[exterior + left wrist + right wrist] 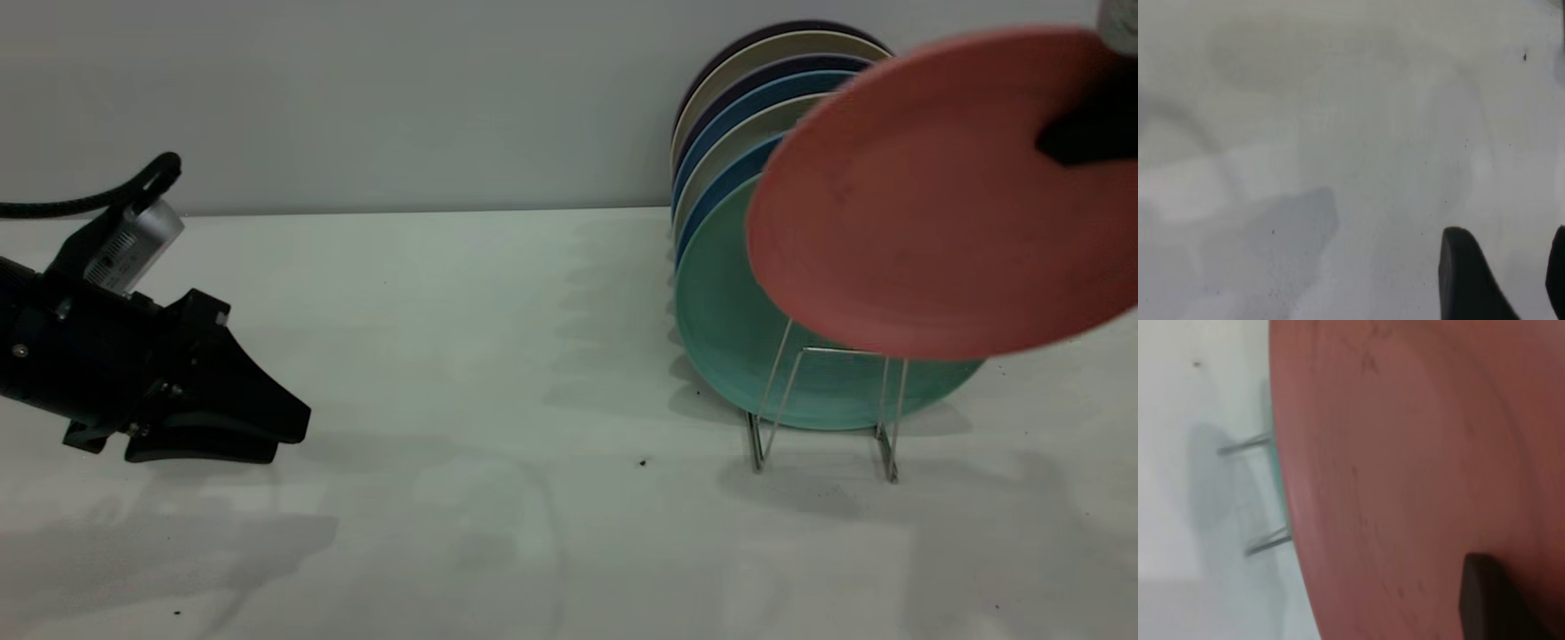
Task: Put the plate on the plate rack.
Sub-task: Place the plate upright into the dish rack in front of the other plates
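Observation:
The salmon-pink plate (907, 204) hangs tilted in the air at the right, above the front end of the silver wire plate rack (822, 400) and partly covering the plates that stand in it. My right gripper (1062, 142) is shut on the plate's upper right rim; one dark finger (1491, 600) lies on the plate's face (1405, 467). The rack's wires (1248, 444) show beside the plate's edge in the right wrist view. My left gripper (267, 431) hangs low over the table at the far left, open and empty, with its fingers (1465, 280) apart over bare table.
A teal-green plate (738, 356) stands in the rack's front slot, with several blue, cream and dark plates (756, 98) behind it up to the grey back wall. The white table (498, 356) spreads between the two arms.

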`<state>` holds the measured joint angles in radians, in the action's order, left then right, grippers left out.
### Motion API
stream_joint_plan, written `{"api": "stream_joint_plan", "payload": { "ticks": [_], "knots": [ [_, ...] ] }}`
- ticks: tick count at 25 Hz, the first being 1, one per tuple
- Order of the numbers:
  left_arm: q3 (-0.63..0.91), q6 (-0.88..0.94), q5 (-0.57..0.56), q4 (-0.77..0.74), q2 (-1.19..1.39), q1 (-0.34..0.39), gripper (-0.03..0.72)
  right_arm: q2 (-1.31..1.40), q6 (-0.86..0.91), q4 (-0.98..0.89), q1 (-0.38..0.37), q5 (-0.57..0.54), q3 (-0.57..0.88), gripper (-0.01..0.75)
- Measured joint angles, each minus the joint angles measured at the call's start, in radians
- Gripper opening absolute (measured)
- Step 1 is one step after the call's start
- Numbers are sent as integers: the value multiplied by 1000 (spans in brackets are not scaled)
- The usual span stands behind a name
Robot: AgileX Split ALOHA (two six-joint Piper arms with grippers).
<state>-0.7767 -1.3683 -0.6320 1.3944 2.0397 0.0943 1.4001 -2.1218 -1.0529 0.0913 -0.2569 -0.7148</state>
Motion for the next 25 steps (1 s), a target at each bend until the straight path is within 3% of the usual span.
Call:
{"api": "stream_joint_plan", "payload": {
  "ticks": [16, 25],
  "knots": [
    [0, 3, 16, -3, 0, 0, 333, 165, 0, 0, 0, -35, -94, 122],
    [0, 3, 27, -4, 0, 0, 333, 177, 0, -117, 0, -44, -94, 122]
  ]
}}
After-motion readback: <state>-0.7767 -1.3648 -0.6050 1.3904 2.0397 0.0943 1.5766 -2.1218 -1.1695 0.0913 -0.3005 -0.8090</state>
